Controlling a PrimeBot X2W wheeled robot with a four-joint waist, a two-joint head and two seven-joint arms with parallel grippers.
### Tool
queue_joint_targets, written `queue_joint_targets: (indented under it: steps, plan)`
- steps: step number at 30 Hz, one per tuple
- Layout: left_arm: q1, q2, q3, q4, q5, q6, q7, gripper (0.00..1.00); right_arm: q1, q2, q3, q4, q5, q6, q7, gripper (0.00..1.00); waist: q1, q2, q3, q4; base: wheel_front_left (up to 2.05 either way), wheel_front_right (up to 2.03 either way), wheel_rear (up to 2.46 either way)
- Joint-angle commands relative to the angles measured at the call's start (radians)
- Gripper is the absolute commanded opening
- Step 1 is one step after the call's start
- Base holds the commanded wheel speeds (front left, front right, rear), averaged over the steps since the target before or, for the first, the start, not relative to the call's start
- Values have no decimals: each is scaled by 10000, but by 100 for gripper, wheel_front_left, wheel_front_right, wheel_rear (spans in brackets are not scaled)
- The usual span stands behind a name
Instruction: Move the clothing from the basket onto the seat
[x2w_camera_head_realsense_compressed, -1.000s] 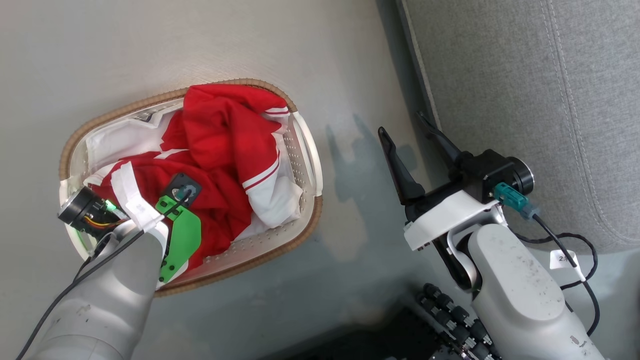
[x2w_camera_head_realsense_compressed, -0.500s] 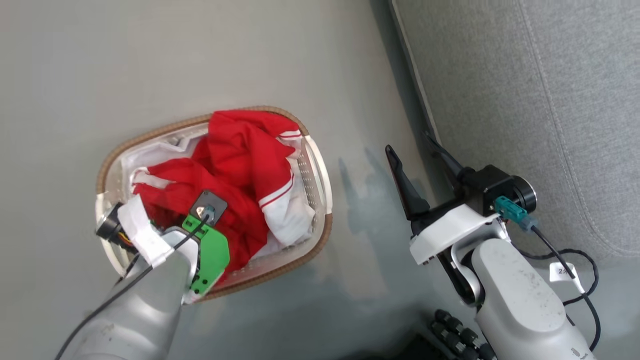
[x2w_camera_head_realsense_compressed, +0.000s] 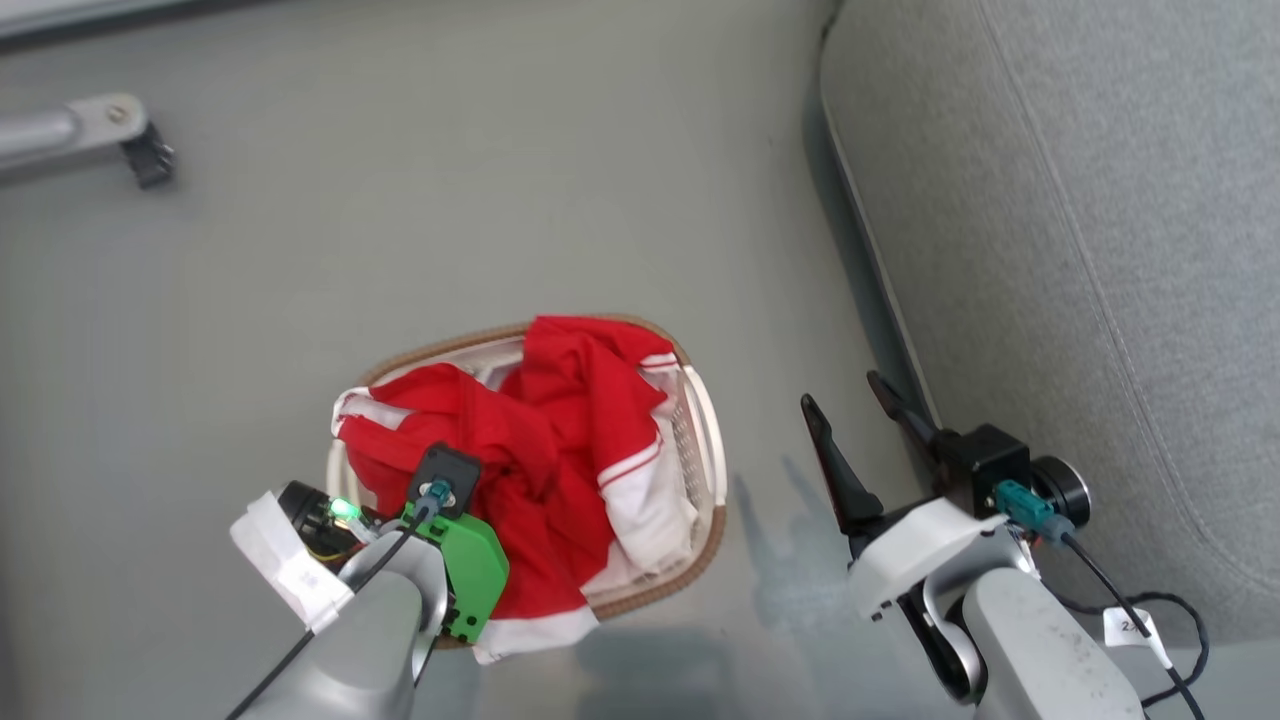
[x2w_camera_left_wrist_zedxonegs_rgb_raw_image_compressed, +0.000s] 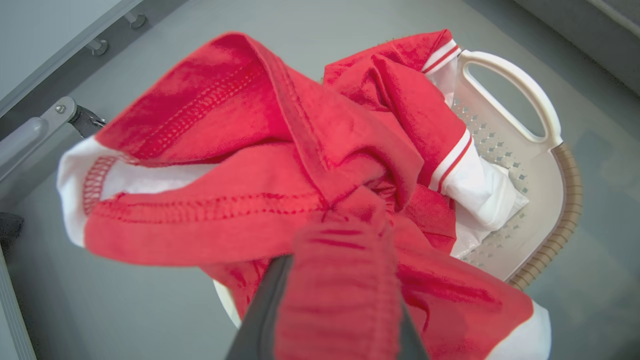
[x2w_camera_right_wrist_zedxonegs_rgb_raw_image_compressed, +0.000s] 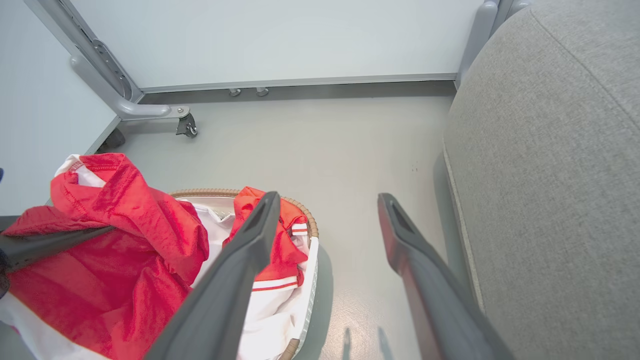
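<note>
The clothing (x2w_camera_head_realsense_compressed: 545, 450), red with white panels and striped cuffs, is heaped in the basket (x2w_camera_head_realsense_compressed: 712, 500) on the floor. In the left wrist view my left gripper (x2w_camera_left_wrist_zedxonegs_rgb_raw_image_compressed: 340, 260) is shut on a bunched fold of the clothing (x2w_camera_left_wrist_zedxonegs_rgb_raw_image_compressed: 225, 150), held up above the basket (x2w_camera_left_wrist_zedxonegs_rgb_raw_image_compressed: 525, 95). A white hem hangs over the basket's near rim. My right gripper (x2w_camera_head_realsense_compressed: 842, 392) stands open and holds nothing, between the basket and the seat (x2w_camera_head_realsense_compressed: 1080, 250). In the right wrist view its fingers (x2w_camera_right_wrist_zedxonegs_rgb_raw_image_compressed: 250, 240) frame bare floor, with the clothing (x2w_camera_right_wrist_zedxonegs_rgb_raw_image_compressed: 115, 240) at left and the seat (x2w_camera_right_wrist_zedxonegs_rgb_raw_image_compressed: 550, 175) at right.
A grey metal frame leg with a black caster (x2w_camera_head_realsense_compressed: 130, 150) stands on the floor at the far left, also seen as the caster (x2w_camera_right_wrist_zedxonegs_rgb_raw_image_compressed: 186, 126) below a white wall panel (x2w_camera_right_wrist_zedxonegs_rgb_raw_image_compressed: 275, 40). A black cable (x2w_camera_head_realsense_compressed: 1140, 600) trails by my right arm.
The head camera has pulled back, so the whole picture has shifted. My left gripper has risen with the red fabric, and a white hem now drapes over the basket's near rim. The right gripper stays open.
</note>
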Motion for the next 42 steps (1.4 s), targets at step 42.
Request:
queue_joint_targets:
  steps: [42]
  plan:
    - [996,6,-616,-6859,-2323,107,-92,0,786,-206,2759,-805,-197,-7,-47,100,0,0,-3583,1620,0,0,0]
